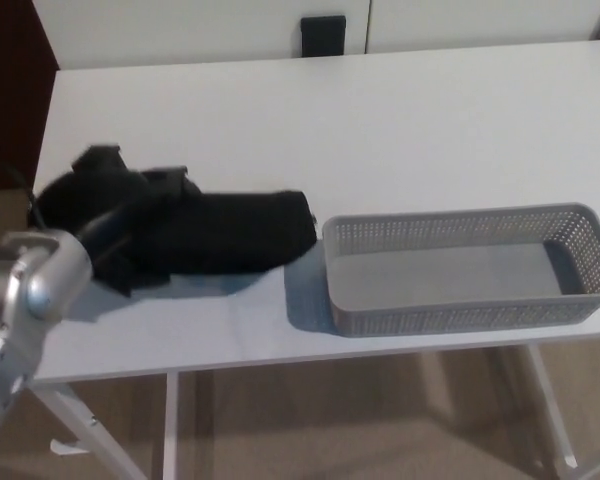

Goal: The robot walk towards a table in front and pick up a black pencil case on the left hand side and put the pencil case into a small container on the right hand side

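1 of my arms is in frame: the left arm (15, 320). It enters at the lower left corner and runs up and to the right. The forearm section is silver-grey, with a rounded silver wrist housing (55, 272) at its upper end, in the left of the frame below mid-height. From the housing a dark link continues up and right to my left hand (115, 190), at the left of the frame, slightly above mid-height. The hand is black and blurred. It overlaps the left end of the black pencil case (245, 232), black on black, so its grip state cannot be read from this view.
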Available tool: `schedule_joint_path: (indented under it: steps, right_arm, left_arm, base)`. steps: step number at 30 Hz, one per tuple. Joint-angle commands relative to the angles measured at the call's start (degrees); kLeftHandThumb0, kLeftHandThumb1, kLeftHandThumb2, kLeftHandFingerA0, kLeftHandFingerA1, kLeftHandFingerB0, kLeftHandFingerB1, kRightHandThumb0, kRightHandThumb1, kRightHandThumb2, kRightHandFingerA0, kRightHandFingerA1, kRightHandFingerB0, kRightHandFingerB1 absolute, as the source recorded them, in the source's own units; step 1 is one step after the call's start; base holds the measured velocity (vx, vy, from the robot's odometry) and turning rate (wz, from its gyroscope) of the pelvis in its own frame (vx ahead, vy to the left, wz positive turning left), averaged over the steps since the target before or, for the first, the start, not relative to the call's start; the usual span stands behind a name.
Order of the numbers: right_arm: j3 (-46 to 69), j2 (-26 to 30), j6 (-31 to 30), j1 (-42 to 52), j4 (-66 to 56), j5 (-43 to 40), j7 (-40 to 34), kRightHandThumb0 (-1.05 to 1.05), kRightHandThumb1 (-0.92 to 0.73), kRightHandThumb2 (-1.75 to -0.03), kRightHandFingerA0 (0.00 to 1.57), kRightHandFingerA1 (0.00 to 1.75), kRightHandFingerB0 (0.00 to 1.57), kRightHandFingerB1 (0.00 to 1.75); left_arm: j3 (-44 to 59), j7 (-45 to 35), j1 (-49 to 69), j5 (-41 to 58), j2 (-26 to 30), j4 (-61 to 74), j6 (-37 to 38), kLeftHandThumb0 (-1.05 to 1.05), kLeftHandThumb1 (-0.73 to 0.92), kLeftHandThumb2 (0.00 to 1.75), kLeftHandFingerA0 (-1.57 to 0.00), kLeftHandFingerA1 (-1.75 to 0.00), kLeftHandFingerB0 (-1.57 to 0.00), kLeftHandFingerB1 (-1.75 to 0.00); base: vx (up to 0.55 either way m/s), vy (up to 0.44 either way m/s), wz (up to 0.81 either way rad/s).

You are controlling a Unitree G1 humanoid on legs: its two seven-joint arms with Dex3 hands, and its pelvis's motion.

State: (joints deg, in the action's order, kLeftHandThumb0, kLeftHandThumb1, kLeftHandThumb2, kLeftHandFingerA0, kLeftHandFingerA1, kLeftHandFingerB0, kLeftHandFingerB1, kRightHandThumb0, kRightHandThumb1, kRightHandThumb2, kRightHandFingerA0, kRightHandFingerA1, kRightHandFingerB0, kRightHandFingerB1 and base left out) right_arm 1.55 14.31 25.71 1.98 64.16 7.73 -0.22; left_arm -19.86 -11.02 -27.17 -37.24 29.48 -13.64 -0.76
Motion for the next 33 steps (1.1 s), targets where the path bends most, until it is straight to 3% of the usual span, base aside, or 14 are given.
schedule_joint_path:
  steps: [1, 6, 8, 9, 16, 17, 18, 23, 24, 27, 28, 30, 31, 33]
  right_arm:
    - [0.0, 1.4, -0.7, -0.1, -0.5, -0.1, 0.5, -0.17, -0.5, -0.54, 0.75, 0.54, 0.63, 0.48]
    - [0.0, 1.6, -0.7, -0.1, -0.6, -0.2, 0.7, -0.17, -0.5, -0.54, 0.75, 0.54, 0.63, 0.48]
    - [-0.6, 1.4, -1.9, -0.7, -1.2, 0.6, 0.1, -0.18, -0.5, -0.54, 0.73, 0.52, 0.63, 0.47]
    - [-0.7, 1.4, -2.1, -0.7, -1.2, 0.6, 0.1, -0.17, -0.51, -0.54, 0.74, 0.52, 0.62, 0.47]
    - [-0.7, 1.3, -2.2, -0.7, -1.6, 0.2, 0.3, -0.16, -0.5, -0.54, 0.76, 0.54, 0.63, 0.48]
    - [-0.7, 1.4, -2.4, -1.8, -1.5, 0.2, 0.3, -0.2, -0.49, -0.54, 0.77, 0.55, 0.64, 0.48]
    - [-1.0, 1.6, -2.6, -2.3, -1.4, 0.7, 0.0, -0.19, -0.49, -0.54, 0.8, 0.55, 0.64, 0.48]
    - [-1.2, 1.8, -2.7, -2.6, -1.2, 1.0, -0.2, -0.19, -0.49, -0.54, 0.8, 0.55, 0.64, 0.48]
    - [-1.7, 2.5, -2.8, -3.0, -1.6, 1.7, 0.1, -0.21, -0.5, -0.54, 0.77, 0.53, 0.64, 0.47]
    - [-2.0, 2.6, -2.9, -3.0, -1.7, 1.8, 0.1, -0.21, -0.5, -0.54, 0.77, 0.53, 0.64, 0.47]
    - [-2.0, 2.4, -2.1, -3.2, -1.9, 1.6, 0.5, -0.22, -0.49, -0.54, 0.77, 0.54, 0.64, 0.48]
    - [-2.1, 2.4, -2.0, -3.2, -1.9, 1.5, 0.5, -0.22, -0.49, -0.54, 0.77, 0.54, 0.64, 0.48]
    - [-2.3, 2.5, -1.8, -2.4, -2.2, 1.7, 0.3, -0.19, -0.49, -0.54, 0.78, 0.54, 0.65, 0.48]
    - [-2.4, 2.6, -2.8, -3.6, -2.3, 1.8, -0.1, -0.19, -0.49, -0.54, 0.79, 0.54, 0.64, 0.48]
  left_arm:
    - [2.6, -0.7, -6.0, -3.2, 2.0, 1.7, -4.6, -0.33, 0.68, 0.71, -0.86, -1.52, -0.74, -0.59]
    - [2.7, -1.2, -6.6, -3.4, 1.8, 1.9, -5.3, -0.33, 0.68, 0.71, -0.86, -1.52, -0.74, -0.59]
    - [2.2, -3.1, -12.3, -3.6, -1.9, 6.0, -7.9, -0.22, 0.8, 0.63, -0.74, -1.66, -0.77, -0.67]
    - [1.5, -3.7, -13.0, -4.4, -3.0, 7.0, -8.9, -0.22, 0.74, 0.63, -0.76, -1.62, -0.77, -0.54]
    - [-1.1, -5.9, -15.3, -5.9, -8.0, 10.2, -12.2, -0.32, 0.66, 0.7, -0.81, -1.47, -0.7, -0.55]
    - [-4.7, -5.3, -17.5, -6.2, -14.1, 10.7, -12.1, -0.25, 0.74, 0.59, -0.66, -1.68, -0.52, -0.92]
    - [-6.6, -6.8, -18.7, -7.0, -17.0, 11.3, -14.2, -0.29, 0.74, 0.65, -0.79, -1.46, -0.64, -0.46]
    - [-7.2, -7.8, -19.1, -8.0, -18.5, 11.8, -16.0, -0.29, 0.74, 0.65, -0.79, -1.46, -0.64, -0.46]
    - [-10.5, -7.8, -20.3, -7.4, -27.1, 11.8, -19.6, -0.33, 0.72, 0.65, -0.8, -1.53, -0.7, -0.58]
    - [-10.7, -8.1, -20.0, -8.0, -28.5, 12.1, -20.6, -0.33, 0.72, 0.65, -0.8, -1.53, -0.7, -0.58]
    - [-12.2, -9.1, -21.0, -6.9, -32.6, 9.5, -22.1, -0.31, 0.74, 0.62, -0.73, -1.22, -0.67, -0.52]
    - [-12.3, -9.3, -21.1, -7.1, -33.4, 9.1, -22.5, -0.31, 0.74, 0.62, -0.73, -1.22, -0.67, -0.52]
    - [-12.0, -9.0, -20.5, -4.5, -37.3, 7.0, -24.0, -0.25, 0.72, 0.63, -0.79, -1.45, -0.69, -0.65]
    - [-10.9, -9.2, -21.9, -3.2, -40.2, 3.4, -24.6, -0.27, 0.73, 0.64, -0.78, -1.48, -0.68, -0.65]
  base:
    - [0.0, 0.0, 0.0]
    - [0.0, 0.0, 0.0]
    - [0.0, 0.0, 0.0]
    - [-0.06, -0.016, 0.09]
    - [-0.01, -0.002, 0.01]
    - [0.0, 0.0, 0.0]
    - [-0.07, -0.027, 0.07]
    - [-0.02, -0.005, 0.02]
    - [0.0, 0.0, 0.0]
    - [0.0, 0.0, 0.02]
    - [0.0, 0.0, 0.0]
    - [0.0, 0.0, 0.0]
    - [0.0, 0.0, 0.0]
    - [0.0, 0.0, 0.0]
